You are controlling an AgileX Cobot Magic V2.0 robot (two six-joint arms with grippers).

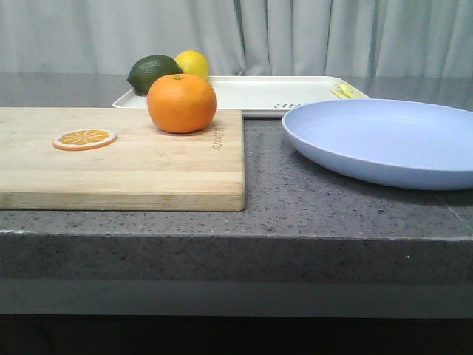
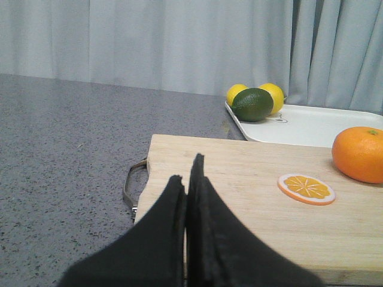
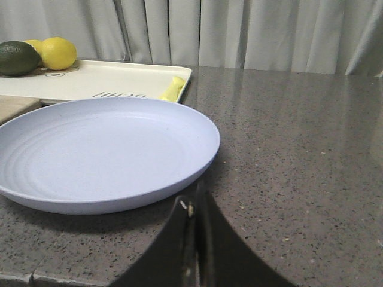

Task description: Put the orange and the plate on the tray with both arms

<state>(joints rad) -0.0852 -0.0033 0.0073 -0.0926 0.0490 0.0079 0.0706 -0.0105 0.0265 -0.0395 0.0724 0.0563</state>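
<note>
Wooden cutting board [image 1: 122,159] lies nearest the front camera, at the counter's near left edge; pale striped grain, flat, rectangular, a metal loop handle [image 2: 133,185] at its left end. Neither arm shows in the front view.

Left gripper [image 2: 187,173]: black fingers pressed together, nothing between them, low over the board's left end. Right gripper [image 3: 192,203]: fingers likewise closed on nothing, just off the near rim of the plate [image 1: 384,140], not visibly touching it.

Counter [image 1: 295,200]: dark grey speckled stone, smooth. Pale folded curtain [image 1: 295,33] behind.

Plate: large, shallow, round, matte lavender-blue, faint concentric rings in the well. Sits on the bare counter at right, holding nothing, in front of the tray [image 1: 251,92].

Tray: cream-white, rectangular, low rim, rounded corners, dark lettering near its front edge. At the far side of the counter behind board and plate. Its left end holds a dark green lime-like fruit [image 1: 154,74] with two yellow lemons [image 2: 270,95] behind it, the three close together; a small yellow scrap [image 1: 346,91] lies at its right end.

Orange [image 1: 181,103]: whole, round, pebbled skin, green stem dimple on top. Rests on the board's far right part, not on the tray.

Orange slice [image 1: 84,138]: flat disc, pale rind, lies on the board left of the orange, apart from it.
</note>
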